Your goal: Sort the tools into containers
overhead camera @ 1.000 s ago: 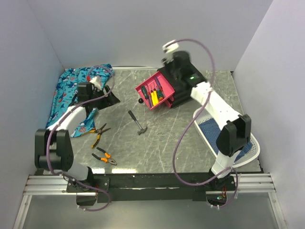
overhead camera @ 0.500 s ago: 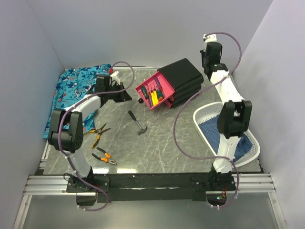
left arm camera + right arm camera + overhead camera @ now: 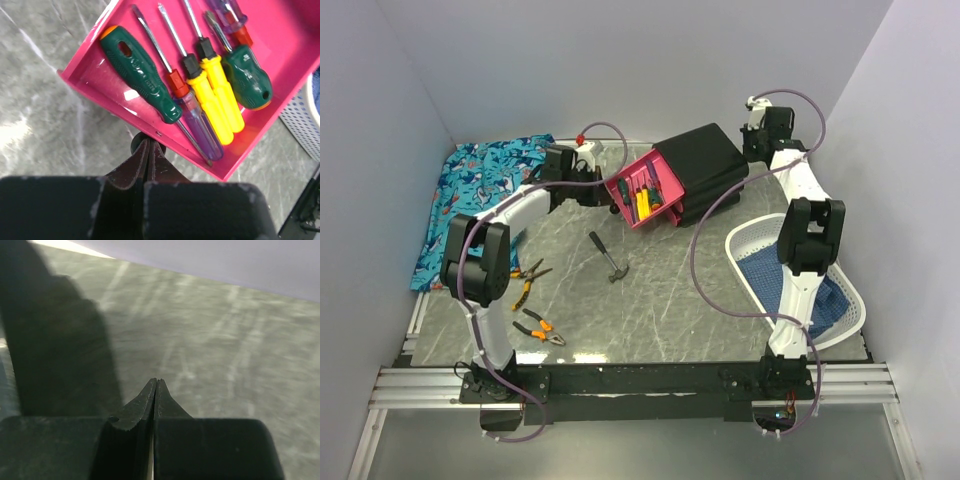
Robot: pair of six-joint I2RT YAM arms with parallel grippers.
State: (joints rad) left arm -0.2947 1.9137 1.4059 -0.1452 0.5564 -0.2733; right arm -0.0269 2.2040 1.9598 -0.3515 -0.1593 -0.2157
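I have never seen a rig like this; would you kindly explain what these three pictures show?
Two robot arms are bolted to the near edge of a table. The wide picture looks down from above; the other two come from a camera on each wrist. The left gripper is shut, holding nothing, at the front of an open pink drawer that holds screwdrivers. The right gripper is also shut and empty, near the black cabinet. A hammer and two pairs of pliers lie loose on the table.
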